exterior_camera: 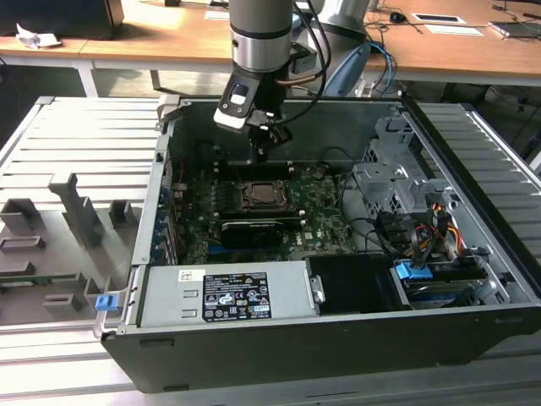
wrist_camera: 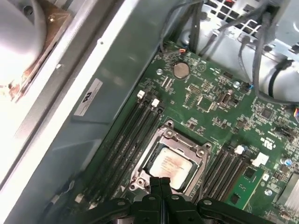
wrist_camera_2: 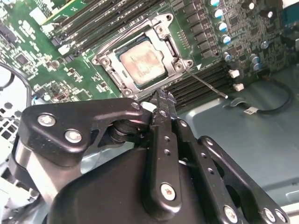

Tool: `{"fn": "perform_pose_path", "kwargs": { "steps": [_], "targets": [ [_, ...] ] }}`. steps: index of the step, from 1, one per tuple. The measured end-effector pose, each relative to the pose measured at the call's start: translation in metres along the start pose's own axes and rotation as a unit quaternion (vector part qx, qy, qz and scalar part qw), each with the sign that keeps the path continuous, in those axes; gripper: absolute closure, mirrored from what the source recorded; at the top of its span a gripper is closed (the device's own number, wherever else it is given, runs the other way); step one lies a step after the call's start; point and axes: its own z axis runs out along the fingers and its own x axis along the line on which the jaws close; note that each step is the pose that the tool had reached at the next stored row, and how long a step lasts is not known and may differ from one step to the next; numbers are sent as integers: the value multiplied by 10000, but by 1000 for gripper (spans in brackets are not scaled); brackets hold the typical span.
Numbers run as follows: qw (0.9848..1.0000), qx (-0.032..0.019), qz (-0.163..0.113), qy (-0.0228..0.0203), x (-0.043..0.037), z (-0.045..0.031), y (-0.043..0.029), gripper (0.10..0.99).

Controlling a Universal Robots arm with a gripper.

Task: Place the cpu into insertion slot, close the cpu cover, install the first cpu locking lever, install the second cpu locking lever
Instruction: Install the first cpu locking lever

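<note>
The cpu (wrist_camera_2: pixel 141 65) (wrist_camera: pixel 170 163) lies flat in the insertion slot (exterior_camera: pixel 260 196), its dull silver-beige face up. The cpu cover (wrist_camera_2: pixel 180 65) (wrist_camera: pixel 202 161), a silver frame, lies down around the chip. A thin metal locking lever (wrist_camera_2: pixel 208 85) sticks out from the socket's corner over the memory slots. My gripper (exterior_camera: pixel 258 156) (wrist_camera_2: pixel 161 95) (wrist_camera: pixel 161 181) hangs just above the socket's edge on the side toward the case's back wall. Its black fingers are shut together with nothing between them.
The open computer case holds a labelled power supply (exterior_camera: pixel 228 296) at the front and a long black expansion card (exterior_camera: pixel 249 230) just in front of the socket. Memory slots (wrist_camera: pixel 135 135) flank the socket. A drive cage with cables (exterior_camera: pixel 406 194) fills the exterior view's right.
</note>
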Motion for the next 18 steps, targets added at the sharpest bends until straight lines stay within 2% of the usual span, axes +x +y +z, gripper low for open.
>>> {"fn": "perform_pose_path", "kwargs": {
  "steps": [2, 6, 10, 12, 18],
  "targets": [
    [9996, 10, -271, 22, 0, 0, 0, 980],
    [9984, 22, -568, 46, 0, 0, 0, 980],
    [9960, 34, -886, 71, 0, 0, 0, 980],
    [9953, 37, -965, 78, 0, 0, 0, 980],
    [9916, 50, -1289, 104, 0, 0, 0, 980]
  ]
}}
